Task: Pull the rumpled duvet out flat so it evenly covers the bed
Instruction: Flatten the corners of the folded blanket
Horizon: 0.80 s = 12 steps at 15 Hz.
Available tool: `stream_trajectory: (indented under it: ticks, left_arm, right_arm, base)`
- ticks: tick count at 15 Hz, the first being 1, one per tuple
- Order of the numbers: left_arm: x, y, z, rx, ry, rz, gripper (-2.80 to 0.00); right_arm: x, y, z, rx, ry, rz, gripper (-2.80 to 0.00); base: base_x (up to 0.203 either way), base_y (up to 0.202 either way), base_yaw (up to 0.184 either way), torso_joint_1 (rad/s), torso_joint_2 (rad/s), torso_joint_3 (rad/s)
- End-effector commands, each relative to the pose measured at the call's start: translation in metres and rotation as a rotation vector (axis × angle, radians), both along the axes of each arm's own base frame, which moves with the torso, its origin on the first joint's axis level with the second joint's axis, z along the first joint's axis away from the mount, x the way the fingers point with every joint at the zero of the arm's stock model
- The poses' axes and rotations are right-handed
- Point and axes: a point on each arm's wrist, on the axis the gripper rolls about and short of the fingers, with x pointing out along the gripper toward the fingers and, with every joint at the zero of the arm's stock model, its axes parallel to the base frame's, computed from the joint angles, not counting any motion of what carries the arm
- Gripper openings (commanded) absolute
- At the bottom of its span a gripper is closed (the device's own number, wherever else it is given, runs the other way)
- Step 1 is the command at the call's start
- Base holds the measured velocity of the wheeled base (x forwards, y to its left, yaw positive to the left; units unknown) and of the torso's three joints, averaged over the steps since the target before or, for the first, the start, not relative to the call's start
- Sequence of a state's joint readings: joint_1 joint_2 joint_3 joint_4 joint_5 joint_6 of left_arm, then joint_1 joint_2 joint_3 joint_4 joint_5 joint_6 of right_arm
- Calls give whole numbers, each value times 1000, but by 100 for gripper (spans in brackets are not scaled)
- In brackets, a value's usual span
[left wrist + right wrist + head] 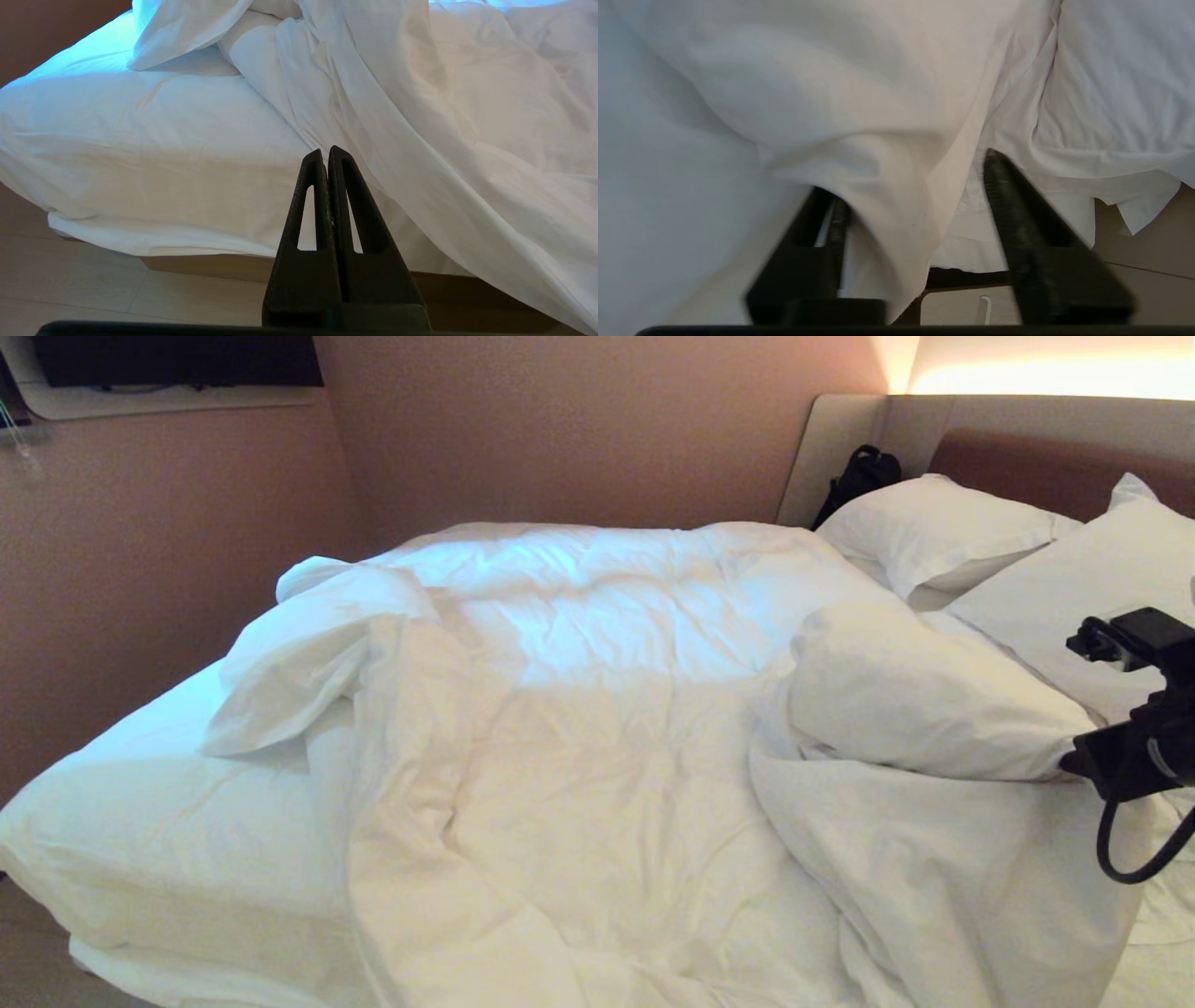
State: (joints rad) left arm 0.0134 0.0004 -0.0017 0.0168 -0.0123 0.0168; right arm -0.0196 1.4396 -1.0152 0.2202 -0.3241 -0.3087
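The white duvet (pixel 597 709) lies rumpled across the bed (pixel 112 803). Its left corner is folded back, baring the sheet there, and a puffy fold (pixel 924 700) is rolled over at the right. My right gripper (pixel 1074 763) sits at the tip of that fold. In the right wrist view it (pixel 910 177) is open, its jaws wide apart, with a loose fold of the duvet (pixel 887 186) draped between them and over one finger. My left gripper (pixel 324 151) is shut on nothing, low beside the bed and pointing at the mattress side where the duvet (pixel 420 140) hangs down.
Two white pillows (pixel 934 532) (pixel 1092 588) lean at the padded headboard (pixel 1055 467), with a black bag (pixel 859 476) in the corner. A pinkish wall runs along the far side. Pale floor (pixel 93 289) lies below the wooden base (pixel 210 266).
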Motion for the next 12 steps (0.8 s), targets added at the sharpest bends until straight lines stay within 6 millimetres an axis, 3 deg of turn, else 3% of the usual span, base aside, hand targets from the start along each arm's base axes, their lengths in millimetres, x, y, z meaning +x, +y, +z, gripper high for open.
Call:
stream_trajectory:
  ticks: [1, 3, 7, 11, 12]
  left_arm:
    - [0, 0, 0, 0, 0, 1, -280]
    - [0, 0, 0, 0, 0, 2, -280]
    - [0, 0, 0, 0, 0, 0, -280]
    - [0, 0, 0, 0, 0, 2, -280]
    - [0, 0, 0, 1, 0, 1, -280]
  right_arm:
    - [-18, 3, 12, -5, -51, 22, 0]
    - [-38, 11, 26, -5, -119, 67, 0]
    - [-58, 32, 37, 11, -192, 183, 0]
    - [-51, 46, 31, 24, -205, 250, 0]
    - [-43, 49, 27, 26, -209, 251, -280]
  base:
    - [0, 0, 0, 0, 0, 0]
    - [0, 0, 0, 0, 0, 0]
    - [0, 0, 0, 0, 0, 0]
    - [0, 0, 0, 0, 0, 0]
    - [0, 0, 0, 0, 0, 0]
